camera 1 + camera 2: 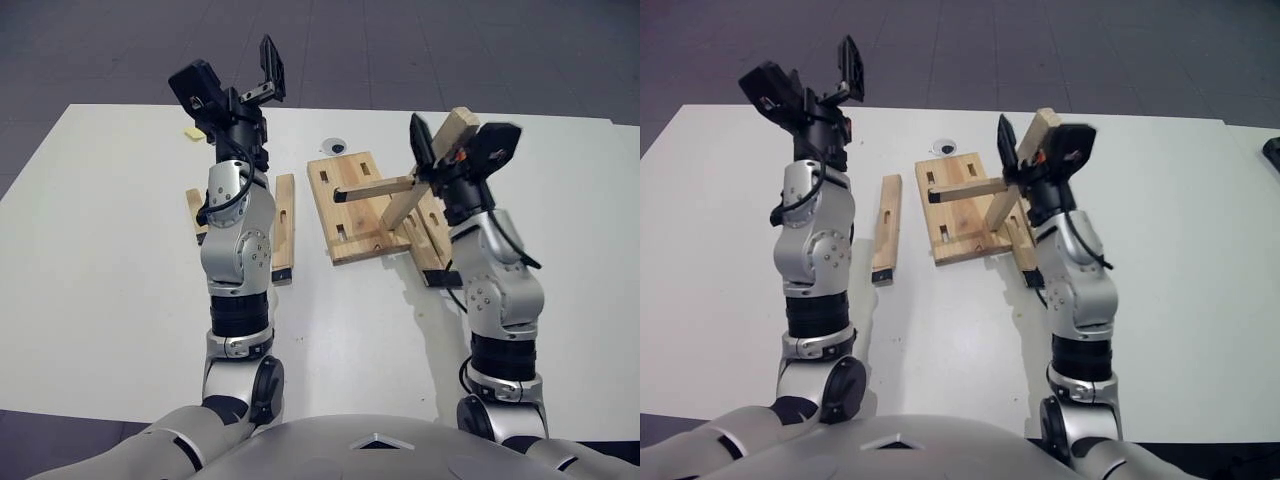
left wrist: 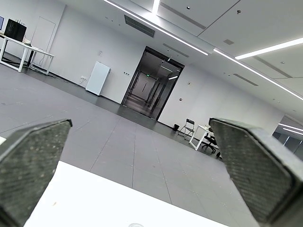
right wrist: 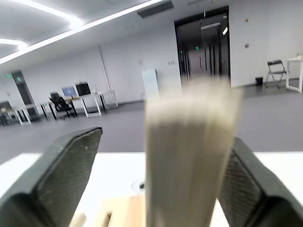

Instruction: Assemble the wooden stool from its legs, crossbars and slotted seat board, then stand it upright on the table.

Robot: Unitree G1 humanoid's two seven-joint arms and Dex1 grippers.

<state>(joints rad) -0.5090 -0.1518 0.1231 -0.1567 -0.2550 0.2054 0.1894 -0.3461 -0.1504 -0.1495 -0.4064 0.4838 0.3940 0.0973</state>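
Note:
The slotted seat board (image 1: pixel 352 212) lies flat in the middle of the white table (image 1: pixel 100 250). A wooden leg (image 1: pixel 405 200) stands tilted in it, with a crossbar (image 1: pixel 377 187) sticking out sideways toward my left. My right gripper (image 1: pixel 460 143) is raised around the leg's upper end, open; in the right wrist view the leg (image 3: pixel 189 161) sits between the pads, near one and apart from the other. My left gripper (image 1: pixel 238 78) is held high over the table's far left part, open and empty. A slotted leg (image 1: pixel 285 225) lies flat beside my left arm, another (image 1: pixel 194 210) partly behind it.
More wooden pieces (image 1: pixel 432 240) lie under my right forearm, next to the board. A small round hole (image 1: pixel 336 146) is in the table behind the board, and a yellow note (image 1: pixel 193 132) lies at the far left. A dark object (image 1: pixel 1272 148) sits at the right edge.

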